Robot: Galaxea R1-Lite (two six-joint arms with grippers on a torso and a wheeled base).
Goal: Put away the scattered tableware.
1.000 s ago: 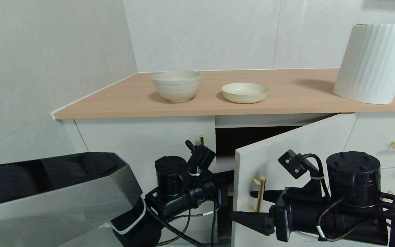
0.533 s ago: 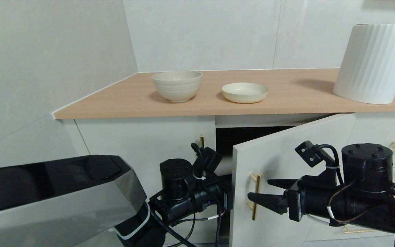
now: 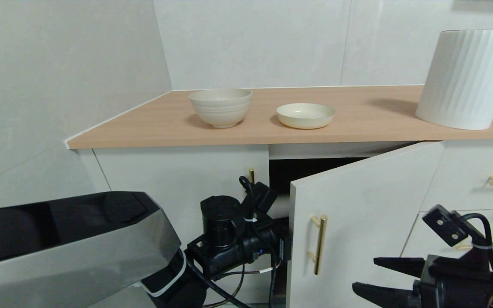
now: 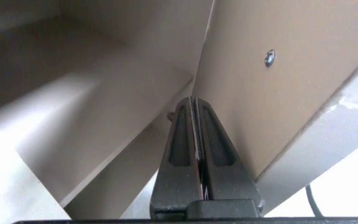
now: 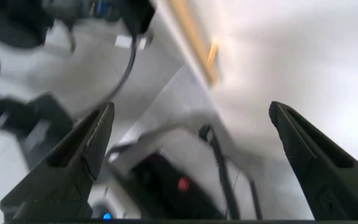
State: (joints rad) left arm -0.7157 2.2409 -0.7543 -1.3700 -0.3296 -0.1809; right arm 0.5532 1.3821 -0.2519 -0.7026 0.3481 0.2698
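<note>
Bowl (image 3: 220, 107) and shallow dish (image 3: 305, 115) sit on the surface (image 3: 357, 124). My left claw (image 4: 193, 112), pressed together, pokes behind the ajar cabinet door (image 3: 357, 201); I'd push outward steadily. Right claw (image 3: 364, 275) spread, beside the door.

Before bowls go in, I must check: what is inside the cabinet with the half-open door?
Beside the door, the cabinet opening looks dark; the left wrist view shows bare inner panels. The door covers the rest.

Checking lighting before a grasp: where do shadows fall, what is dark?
Head view: bowl, dish and white tub cast soft shadows leftward on the counter; the cabinet opening is dark. Left wrist view: pale light on an inner panel.
</note>
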